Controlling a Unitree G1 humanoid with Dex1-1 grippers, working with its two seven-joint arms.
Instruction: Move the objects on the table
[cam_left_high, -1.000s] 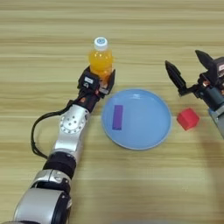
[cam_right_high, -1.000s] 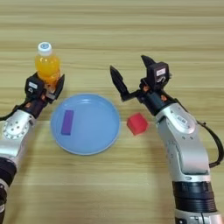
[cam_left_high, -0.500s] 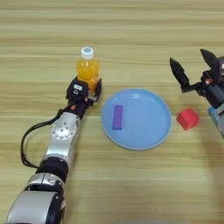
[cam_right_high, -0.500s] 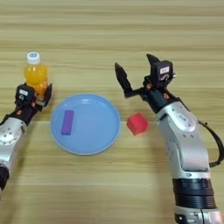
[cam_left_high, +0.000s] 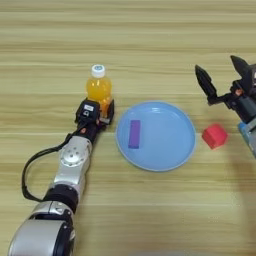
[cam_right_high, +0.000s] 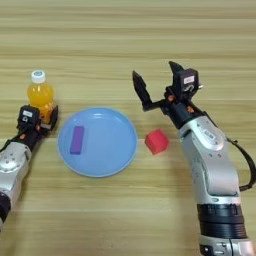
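Here, left tool (cam_left_high: 100, 107): closed around the juice bottle (cam_left_high: 98, 87), left of the blue plate (cam_left_high: 170, 155).
Right tool (cam_right_high: 159, 85): fingers spread wide, empty, beyond the plate's right side.
Red cube (cam_right_high: 156, 141): on the worktop (cam_left_high: 128, 40), just right of the plate.
Purple block (cam_left_high: 134, 133): on the plate.
Risk: the tall bottle may tip if dragged.

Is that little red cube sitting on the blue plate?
No, the red cube rests on the bare wooden table just right of the blue plate, which holds only the purple block.
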